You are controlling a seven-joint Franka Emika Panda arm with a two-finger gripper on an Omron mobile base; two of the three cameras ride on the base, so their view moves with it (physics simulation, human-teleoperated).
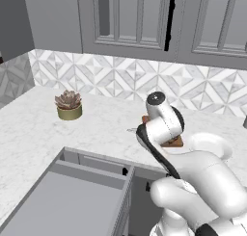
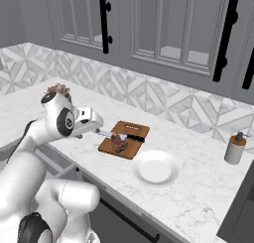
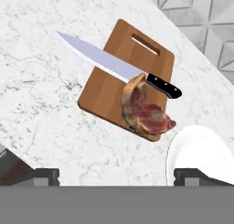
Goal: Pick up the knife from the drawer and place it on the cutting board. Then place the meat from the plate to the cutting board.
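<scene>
Claw (image 3: 116, 176) stands wide, empty, its two dark fingertips far apart at the bottom of the hand view, hanging over the white marble bench (image 3: 41, 104) near the cutting board.

Cutting board (image 3: 125, 74): reddish-brown wood, slot handle at one end, flat on the bench. Knife (image 3: 114, 65) lies diagonally across it, black handle over one long edge, the shiny blade running over the opposite edge so the point overhangs the marble. Meat (image 3: 144, 111), a red, fatty piece, sits on the board's edge nearest the plate, touching the knife where blade meets handle.

Plate (image 2: 155, 169): white, round, bare, just beside the board on the bench.

Right base view: arm reaches in from the left, hand beside the board (image 2: 124, 139); soap dispenser (image 2: 234, 148) stands further right, well apart from the plate.

Left base view: drawer (image 1: 67, 199) is pulled out below the bench edge, flat grey interior. A small potted succulent (image 1: 69, 105) stands on the bench to the left, well away from the board. Grey upper cabinets (image 2: 149, 24) with black handles above a patterned tile backsplash (image 1: 120, 78).
</scene>
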